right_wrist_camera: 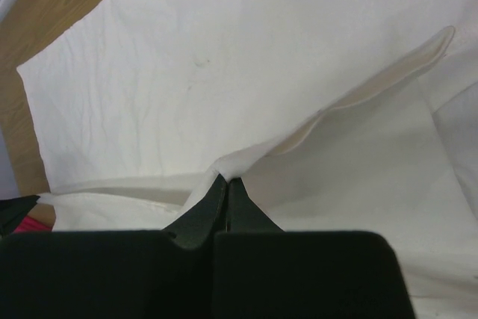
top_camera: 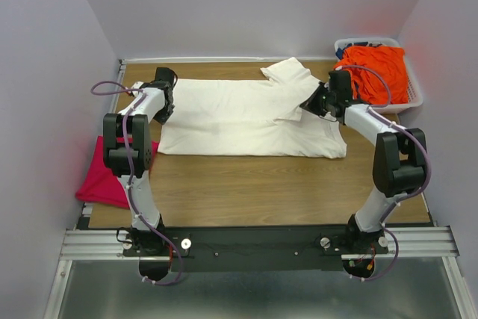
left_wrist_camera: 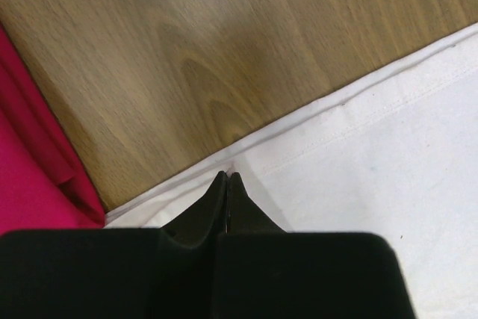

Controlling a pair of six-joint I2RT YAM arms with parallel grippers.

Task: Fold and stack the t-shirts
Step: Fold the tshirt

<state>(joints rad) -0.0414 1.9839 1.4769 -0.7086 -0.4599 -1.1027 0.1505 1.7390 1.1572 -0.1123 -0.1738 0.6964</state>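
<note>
Cloth of cream-white t-shirt (top_camera: 239, 121) pinched at both ends. Left tool (left_wrist_camera: 226, 178) fully closed, fingertips pressed together right on the hem (left_wrist_camera: 351, 102), with a small pucker of white cloth caught at the tips. Right tool (right_wrist_camera: 226, 179) likewise closed tight, gripping a raised ridge of the same shirt, a flap of cloth lifting off the tips and running away to the upper right in the wrist view. Between the two tools, spread wide and mostly flat on the wooden tabletop (top_camera: 261, 192): the body of the shirt. Beyond the right tool, toward the back wall: one short sleeve sticking out. Just beside that tool: a flap folded in over the body. Left of the left tool and nearer the arm bases: magenta-pink t-shirt (top_camera: 104, 177), folded flat at the tabletop's left edge and partly hanging over it. In the left wrist view, pink cloth just left of the tips, close beside the white hem; touching or not, unclear. Right of the right tool and a little beyond it: bright orange t-shirt (top_camera: 377, 69), bunched inside a white lattice basket (top_camera: 413, 98) in the far right corner, well apart from the pink one. Bare wood ahead of the left tool's tips, past the hem.
</note>
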